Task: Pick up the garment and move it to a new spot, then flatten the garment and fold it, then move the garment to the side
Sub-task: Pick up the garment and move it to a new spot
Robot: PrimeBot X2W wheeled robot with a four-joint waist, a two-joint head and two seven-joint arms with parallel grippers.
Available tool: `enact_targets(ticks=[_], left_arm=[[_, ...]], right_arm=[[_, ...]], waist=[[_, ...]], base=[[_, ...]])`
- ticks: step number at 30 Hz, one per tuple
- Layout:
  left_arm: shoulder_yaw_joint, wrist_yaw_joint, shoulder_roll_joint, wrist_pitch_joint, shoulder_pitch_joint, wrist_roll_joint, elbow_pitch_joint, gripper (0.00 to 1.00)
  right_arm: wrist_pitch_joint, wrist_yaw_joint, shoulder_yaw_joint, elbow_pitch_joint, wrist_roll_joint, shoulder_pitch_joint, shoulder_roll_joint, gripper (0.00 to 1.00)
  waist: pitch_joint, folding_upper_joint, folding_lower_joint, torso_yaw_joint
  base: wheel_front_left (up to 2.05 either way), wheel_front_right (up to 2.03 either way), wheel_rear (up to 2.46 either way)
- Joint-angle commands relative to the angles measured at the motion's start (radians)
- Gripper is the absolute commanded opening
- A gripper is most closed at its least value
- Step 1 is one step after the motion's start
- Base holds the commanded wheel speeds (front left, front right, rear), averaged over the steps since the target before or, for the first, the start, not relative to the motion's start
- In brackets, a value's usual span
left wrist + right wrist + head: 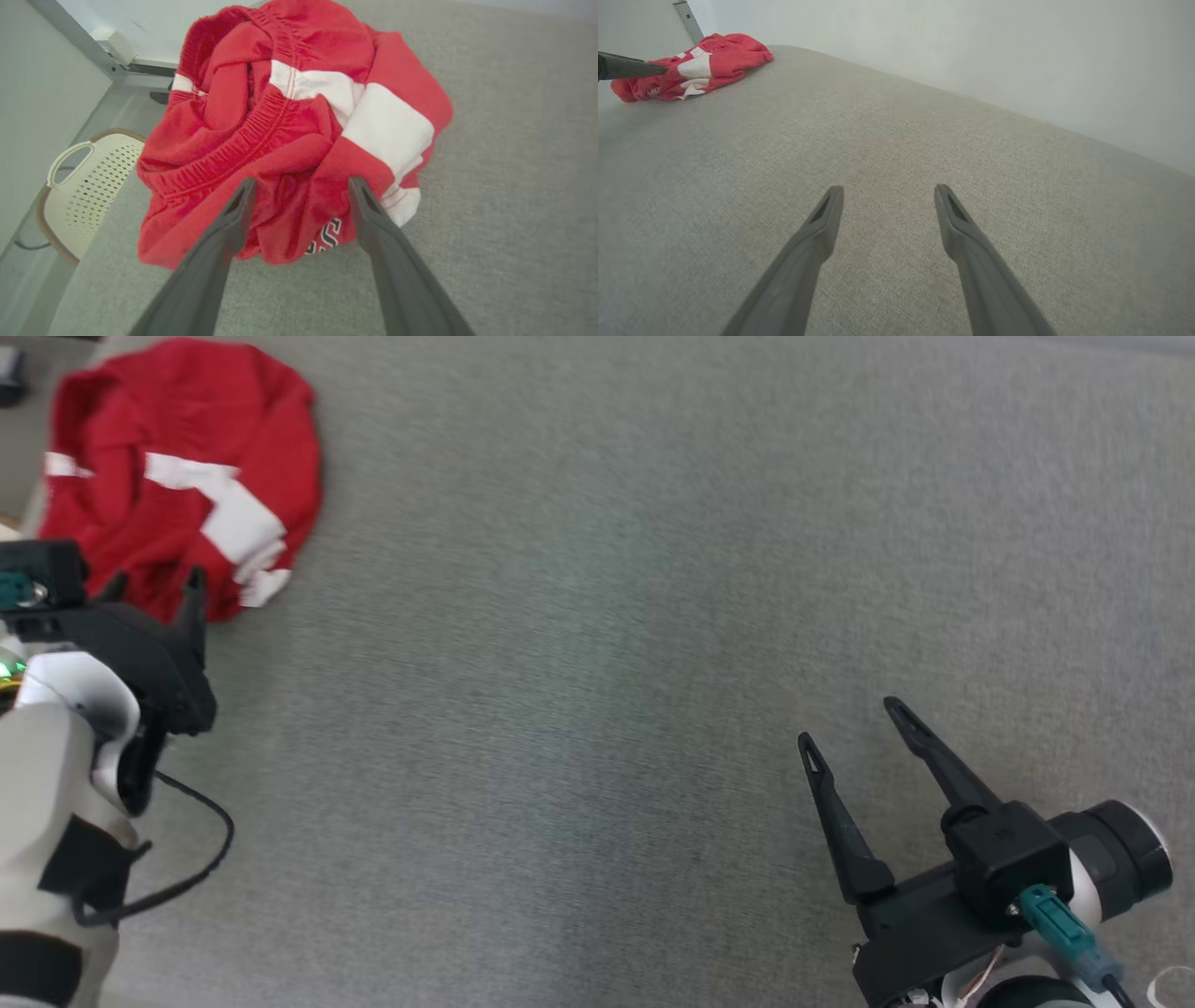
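Right end effector (848, 723): at the near right, released, its two dark fingers spread apart above the bare grey cloth of the counter (597, 663). It stood well apart from the task's thing, with the open width of the counter between them.

Left end effector (302, 184): at the near left, also released, fingers spread wide and pointed at the garment (299, 116). In the left wrist view the fingertips (247, 186) stood at the garment's near edge, one either side of a crumpled red fold. Whether they touched the cloth could not be told. The fingers were not clenched on it.

Garment: red with white bands, an elastic gathered hem and part of a dark-outlined letter print along its near edge. It lay bunched in a rounded heap at the far left corner of the counter, directly ahead of the left end effector.

Beyond the counter's left edge, lower down, a cream perforated basket (98, 177) was seen. A pale wall (971, 56) stood behind the counter's far side.
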Motion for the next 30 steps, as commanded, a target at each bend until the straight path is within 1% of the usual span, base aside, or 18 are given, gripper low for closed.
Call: enact_targets(ticks=[1,5,8,9,10,13,18,19,26,30], left_arm=[[-0.003,0.007,0.001,0.010,-0.032,0.008,0.026,1.00],[-0.006,0.039,0.013,0.051,-0.083,0.015,0.111,1.00],[0.002,0.070,0.008,0.077,-0.100,0.004,0.166,1.00],[0.009,0.088,0.004,0.089,-0.106,-0.005,0.198,0.49],[0.011,0.095,0.008,0.077,-0.107,-0.004,0.203,0.00],[0.011,0.096,0.016,0.056,-0.106,-0.006,0.220,0.00],[0.013,0.088,0.056,0.015,-0.111,-0.003,0.224,0.00],[0.013,0.088,0.056,0.015,-0.111,-0.003,0.224,0.00],[-0.013,0.077,0.118,-0.001,-0.137,0.028,0.201,0.00],[-0.040,0.058,0.130,0.014,-0.163,0.041,0.155,0.00]], right_arm=[[-0.005,-0.002,-0.004,-0.009,-0.009,0.000,-0.001,1.00],[-0.012,-0.002,-0.007,-0.018,-0.012,0.008,0.004,1.00],[-0.020,-0.002,-0.005,-0.008,-0.006,0.001,0.011,1.00],[-0.028,-0.002,0.000,0.004,0.004,-0.007,0.015,1.00],[-0.031,-0.002,0.003,0.012,0.006,-0.010,0.017,1.00],[-0.048,-0.002,0.012,0.038,0.015,-0.022,0.022,1.00],[-0.081,-0.002,0.018,0.094,0.033,-0.043,0.038,1.00],[-0.081,-0.002,0.018,0.094,0.033,-0.043,0.038,1.00],[-0.151,-0.002,0.010,0.215,0.067,-0.025,0.068,1.00],[-0.189,-0.002,-0.025,0.266,0.086,0.003,0.079,1.00]], waist=[[0.112,-0.0002,-0.0003,-0.095],[0.132,-0.0002,-0.0003,-0.102],[0.128,-0.0002,-0.0003,-0.107],[0.116,-0.0002,-0.0003,-0.110],[0.108,-0.0002,-0.0003,-0.111],[0.079,-0.0002,-0.0003,-0.115],[0.005,-0.0002,-0.0003,-0.126],[0.005,-0.0002,-0.0003,-0.126],[-0.172,-0.0002,-0.0003,-0.148],[-0.275,-0.0002,-0.0003,-0.157]], base=[[0.00,0.00,0.00],[0.00,0.00,0.00],[0.00,0.00,0.00],[0.00,0.00,0.00],[0.00,0.00,0.00],[0.00,0.00,0.00],[0.00,0.00,0.00],[0.00,0.00,0.00],[0.00,0.00,0.00],[0.00,0.00,0.00]])
